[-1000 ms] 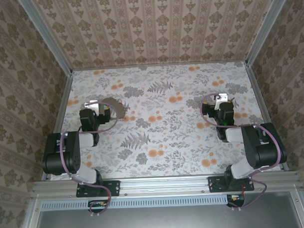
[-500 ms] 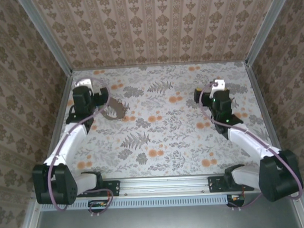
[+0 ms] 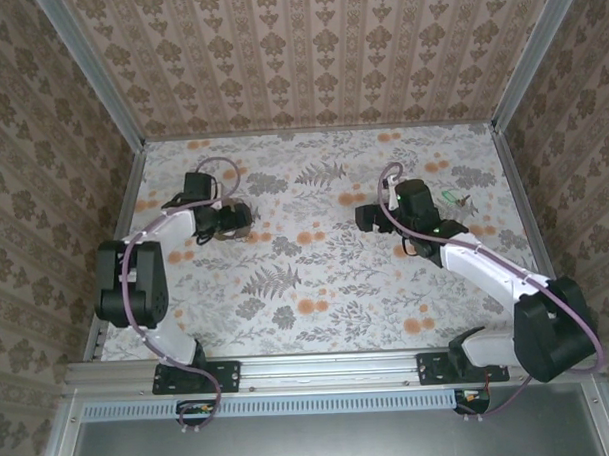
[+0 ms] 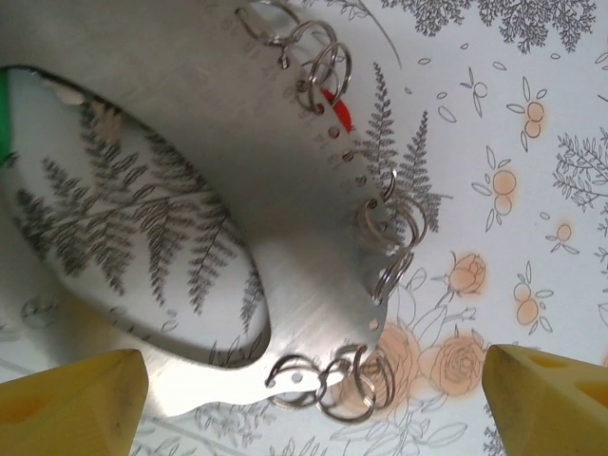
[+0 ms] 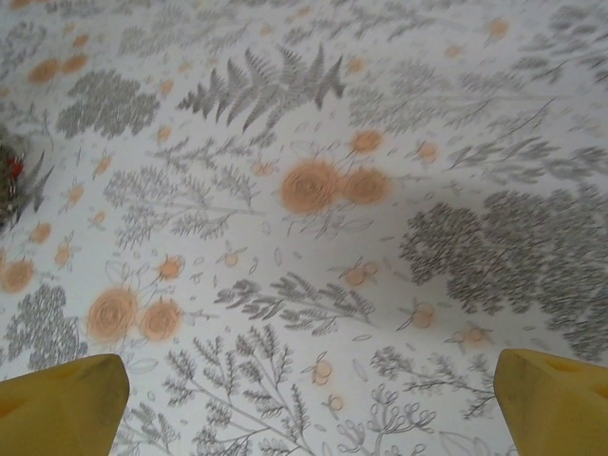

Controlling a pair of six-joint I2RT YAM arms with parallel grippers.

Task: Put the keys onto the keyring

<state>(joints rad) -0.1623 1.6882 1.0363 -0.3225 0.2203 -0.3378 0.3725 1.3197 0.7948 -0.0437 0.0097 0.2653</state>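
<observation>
1. Top view: the left claw [image 3: 230, 220] is poised low over the left side of the table [image 3: 316, 278]. The right claw [image 3: 368, 218] is pointed towards it, well apart. A green-headed key [image 3: 450, 196] is seen well to the right of the right claw, past its wrist.
2. Left wrist view: the yellow fingers [image 4: 71, 404] are spread wide and nothing is gripped. The keyring [image 4: 275, 180], a grey oval band hung with wire rings [image 4: 389, 247], is laid beneath and ahead of the left claw. A red key head [image 4: 338, 107] is glimpsed beyond the band.
3. Right wrist view: the fingers [image 5: 57, 408] of the right claw are held wide apart, with nothing held and bare table between them.
</observation>
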